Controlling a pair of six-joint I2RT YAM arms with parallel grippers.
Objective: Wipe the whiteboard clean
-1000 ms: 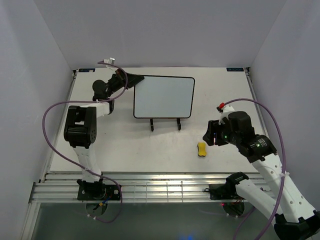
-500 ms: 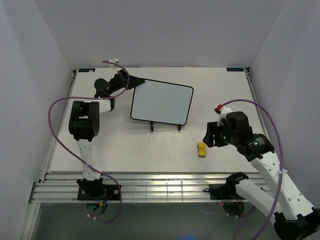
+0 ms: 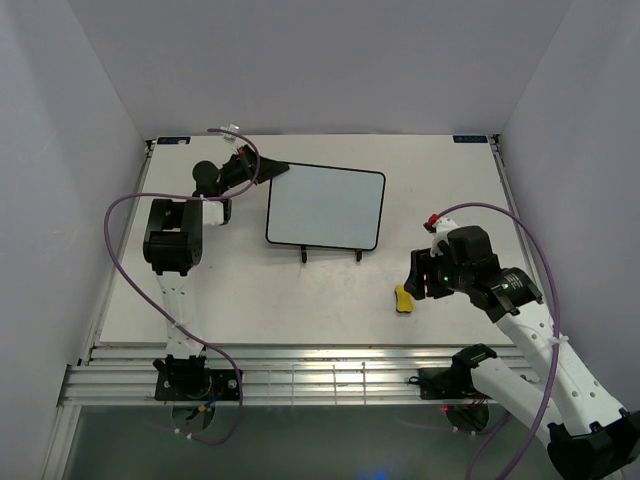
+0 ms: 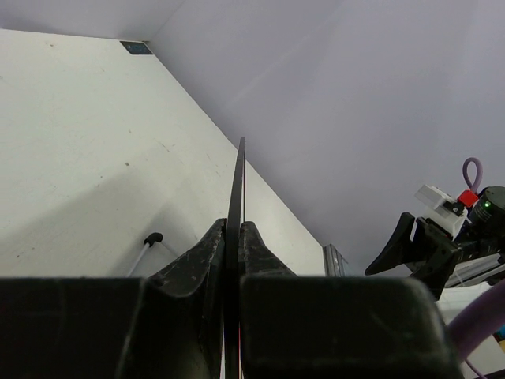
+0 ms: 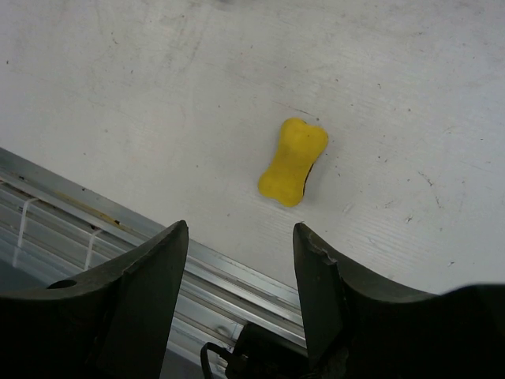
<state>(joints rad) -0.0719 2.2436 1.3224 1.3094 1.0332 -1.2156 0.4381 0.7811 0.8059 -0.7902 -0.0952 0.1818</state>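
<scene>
Plain pale lavender walls enclose a white table; aluminium rails front it.

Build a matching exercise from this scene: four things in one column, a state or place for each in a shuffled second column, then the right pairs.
Column A
1. whiteboard
2. yellow eraser
3. left gripper
4. right gripper

Column B
a. open, holding nothing, above the eraser
b. lying on the table near its front edge
c. shut on the whiteboard's edge
d. blank white face in a thin black frame

Pairs: 1-d, 2-b, 3-c, 4-a
</scene>
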